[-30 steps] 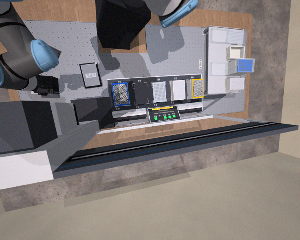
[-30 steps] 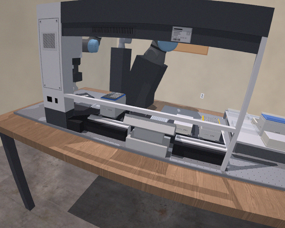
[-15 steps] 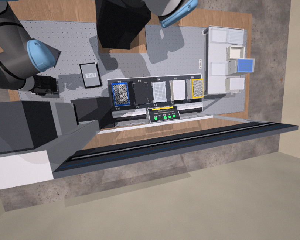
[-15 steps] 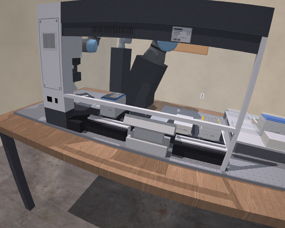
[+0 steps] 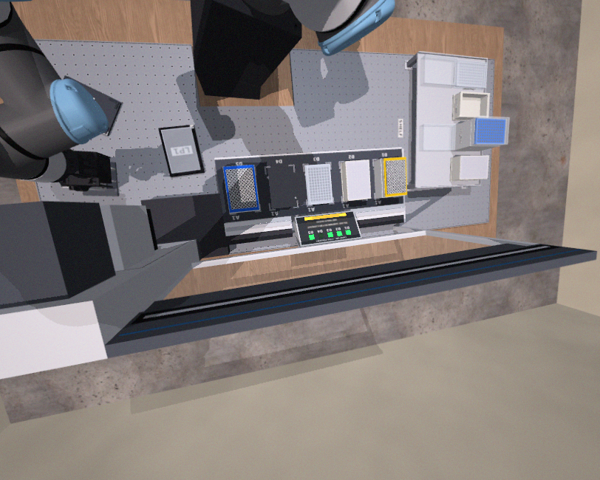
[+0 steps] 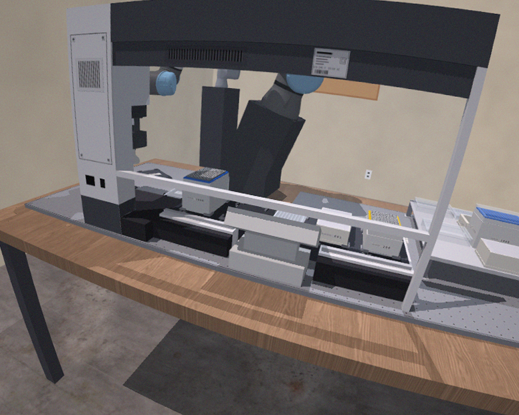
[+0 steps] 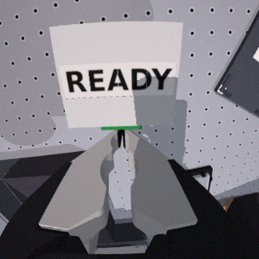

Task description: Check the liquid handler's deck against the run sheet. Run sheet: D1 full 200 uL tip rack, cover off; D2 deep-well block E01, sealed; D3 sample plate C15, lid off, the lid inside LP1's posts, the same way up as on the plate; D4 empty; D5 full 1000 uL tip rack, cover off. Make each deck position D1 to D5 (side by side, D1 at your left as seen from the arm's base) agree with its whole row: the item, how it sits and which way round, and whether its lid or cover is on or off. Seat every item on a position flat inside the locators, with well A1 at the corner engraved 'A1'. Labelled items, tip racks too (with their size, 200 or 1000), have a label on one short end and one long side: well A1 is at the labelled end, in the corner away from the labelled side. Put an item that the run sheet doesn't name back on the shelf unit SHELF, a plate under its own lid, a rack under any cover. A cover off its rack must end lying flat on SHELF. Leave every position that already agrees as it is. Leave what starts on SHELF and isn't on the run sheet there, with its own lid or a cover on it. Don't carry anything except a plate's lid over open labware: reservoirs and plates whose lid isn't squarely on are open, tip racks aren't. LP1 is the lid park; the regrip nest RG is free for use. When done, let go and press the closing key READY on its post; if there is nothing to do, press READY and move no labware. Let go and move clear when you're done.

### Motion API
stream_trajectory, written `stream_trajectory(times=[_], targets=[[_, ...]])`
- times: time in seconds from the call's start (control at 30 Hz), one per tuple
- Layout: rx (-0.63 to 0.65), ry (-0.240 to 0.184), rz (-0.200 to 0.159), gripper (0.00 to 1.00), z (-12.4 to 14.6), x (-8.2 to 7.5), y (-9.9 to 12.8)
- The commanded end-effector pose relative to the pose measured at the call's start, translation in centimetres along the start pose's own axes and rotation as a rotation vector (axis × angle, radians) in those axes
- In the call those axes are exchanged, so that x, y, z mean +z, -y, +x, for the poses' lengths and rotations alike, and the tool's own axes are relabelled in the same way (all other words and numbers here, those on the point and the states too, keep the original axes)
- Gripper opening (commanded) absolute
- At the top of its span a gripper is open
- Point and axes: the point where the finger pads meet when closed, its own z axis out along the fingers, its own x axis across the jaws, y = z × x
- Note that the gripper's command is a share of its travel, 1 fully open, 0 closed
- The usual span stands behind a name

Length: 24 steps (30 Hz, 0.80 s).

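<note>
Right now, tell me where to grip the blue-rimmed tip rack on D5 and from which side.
Take the blue-rimmed tip rack by its two long side walls from straight above: it stands upright and D4 beside it holds nothing.

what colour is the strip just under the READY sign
Green. The strip shows best in the wrist view, right at the tips of the shut gripper, below the READY sign.

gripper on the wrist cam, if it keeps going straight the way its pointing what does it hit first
Most likely the green READY key. The gripper is shut on nothing, and its tips point right at the green strip under the READY sign. Whether they already touch the key cannot be told from this view.
</note>
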Motion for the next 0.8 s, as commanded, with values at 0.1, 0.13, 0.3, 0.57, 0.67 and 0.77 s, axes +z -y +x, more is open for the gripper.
stream_trajectory(times=[0.1,0.13,0.3,0.57,0.67,0.77], targets=[[0.001,0.0,0.001,0.0,0.03,-0.05,0.53],[0.001,0.0,0.002,0.0,0.03,-0.05,0.56],[0.001,0.001,0.002,0.0,0.0,-0.07,0.66],[0.001,0.0,0.001,0.0,0.04,-0.05,0.94],[0.002,0.001,0.002,0.0,0.05,-0.06,1.05],[0.002,0.001,0.002,0.0,0.04,-0.07,1.16]])
